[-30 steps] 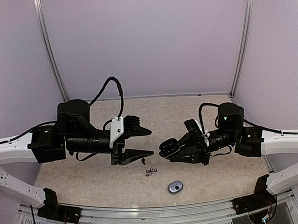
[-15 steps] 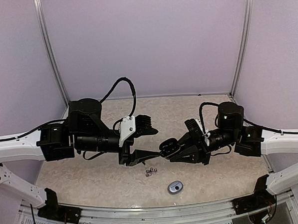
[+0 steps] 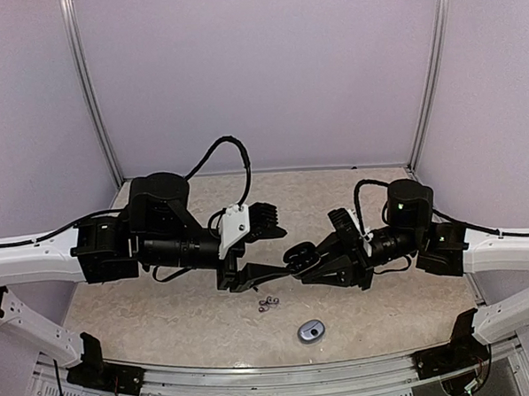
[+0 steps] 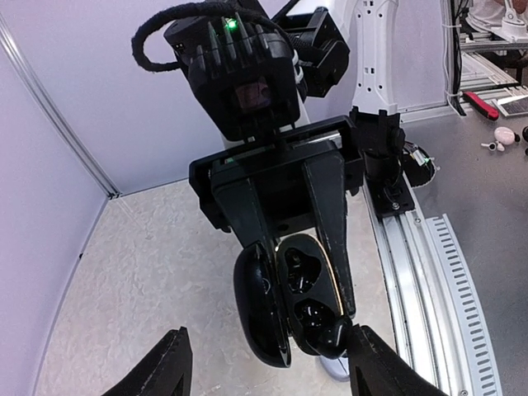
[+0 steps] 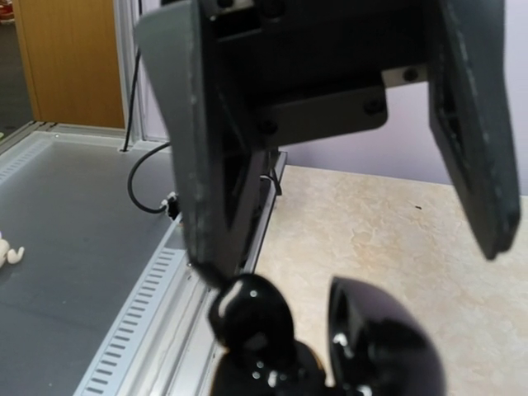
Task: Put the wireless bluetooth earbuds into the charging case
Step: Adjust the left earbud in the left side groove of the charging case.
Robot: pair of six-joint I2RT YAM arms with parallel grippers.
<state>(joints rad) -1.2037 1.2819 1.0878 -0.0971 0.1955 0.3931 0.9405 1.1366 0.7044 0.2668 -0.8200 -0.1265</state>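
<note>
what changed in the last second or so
The left gripper, open, moved rightward up to the open charging case. The right gripper stayed put, shut on the charging case, and a left fingertip came up against an earbud in the case.

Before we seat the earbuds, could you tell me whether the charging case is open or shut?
Open: in the left wrist view the charging case, held by the right gripper, has its lid swung aside, exposing both wells.
</note>
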